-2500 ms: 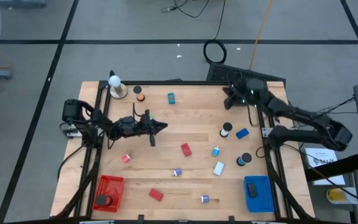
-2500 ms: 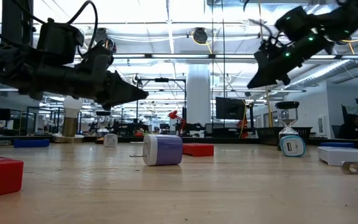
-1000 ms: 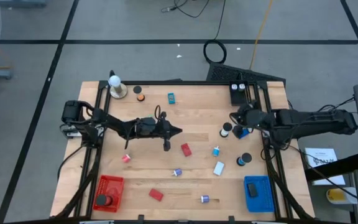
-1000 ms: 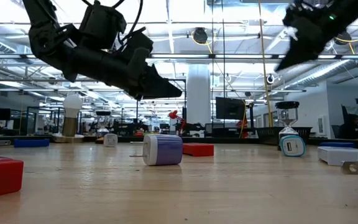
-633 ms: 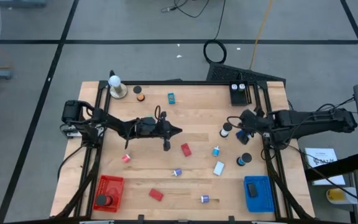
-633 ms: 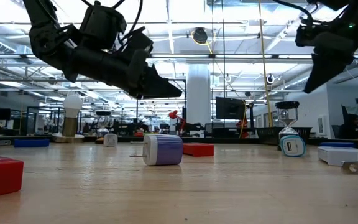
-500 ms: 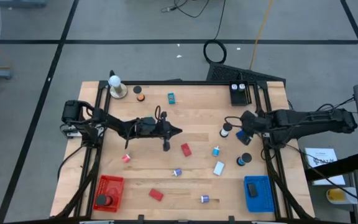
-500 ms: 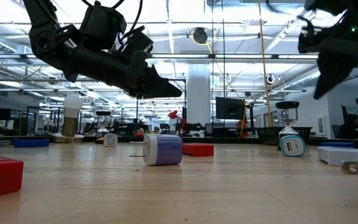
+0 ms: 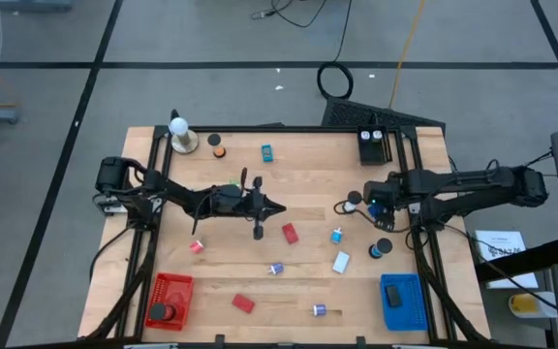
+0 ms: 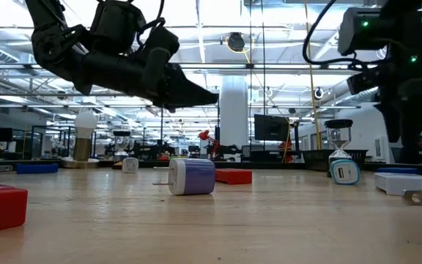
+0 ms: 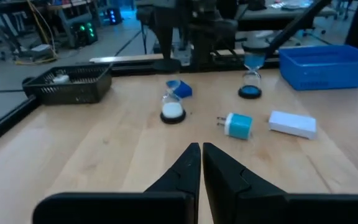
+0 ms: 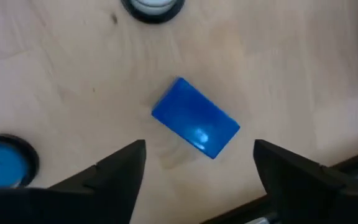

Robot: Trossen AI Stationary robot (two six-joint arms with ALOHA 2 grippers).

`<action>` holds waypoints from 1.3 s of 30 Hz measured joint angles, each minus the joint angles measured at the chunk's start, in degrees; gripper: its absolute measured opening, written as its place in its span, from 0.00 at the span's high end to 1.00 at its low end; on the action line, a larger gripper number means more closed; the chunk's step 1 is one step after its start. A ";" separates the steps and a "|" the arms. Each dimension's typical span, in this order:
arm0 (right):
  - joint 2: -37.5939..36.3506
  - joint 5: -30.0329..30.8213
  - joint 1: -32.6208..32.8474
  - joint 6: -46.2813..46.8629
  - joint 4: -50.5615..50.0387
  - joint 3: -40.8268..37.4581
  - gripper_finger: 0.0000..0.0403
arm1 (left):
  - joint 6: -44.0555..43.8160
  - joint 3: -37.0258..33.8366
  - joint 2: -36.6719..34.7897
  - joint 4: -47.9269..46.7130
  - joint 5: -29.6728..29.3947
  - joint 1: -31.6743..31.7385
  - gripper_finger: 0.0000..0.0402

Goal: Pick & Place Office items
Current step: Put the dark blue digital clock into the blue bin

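One blue block (image 12: pixel 195 126) lies between spread right gripper (image 12: pixel 197 165) jaws, untouched; left gripper (image 11: pixel 201 155) closed, empty.

Overhead camera faces straight down; right wrist camera shares its blue block (image 12: pixel 195 126).

From overhead I see my left hand (image 9: pixel 277 207) out over the middle of the wooden tabletop (image 9: pixel 308 174), its fingers drawn together to a point just beside a red block (image 9: pixel 290 233), while my right hand (image 9: pixel 374 206) hangs at the right side with its fingers spread over a blue block (image 9: pixel 377 208), close to a black-and-white disc (image 9: pixel 354 200). A red mesh basket (image 9: pixel 170 300) sits at the near left corner and a blue mesh basket (image 9: pixel 402 301) at the near right. Small pieces lie scattered between them, among them another red block (image 9: pixel 243 303) and a white block (image 9: pixel 341 262).
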 joint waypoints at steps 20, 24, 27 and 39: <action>4.23 -1.46 -2.12 11.23 5.14 2.60 0.39 | 1.66 0.17 0.01 0.13 1.22 0.11 0.94; 4.36 -2.49 -3.53 31.89 5.86 2.03 0.53 | 1.05 0.17 0.02 -0.14 1.22 0.11 0.94; 4.10 -1.18 -2.42 42.46 5.99 1.24 0.67 | 0.24 0.17 0.00 -0.55 1.30 0.04 0.94; 4.50 -7.26 -1.29 59.29 4.07 -5.08 0.96 | -0.64 0.17 0.00 -4.43 3.91 0.00 0.94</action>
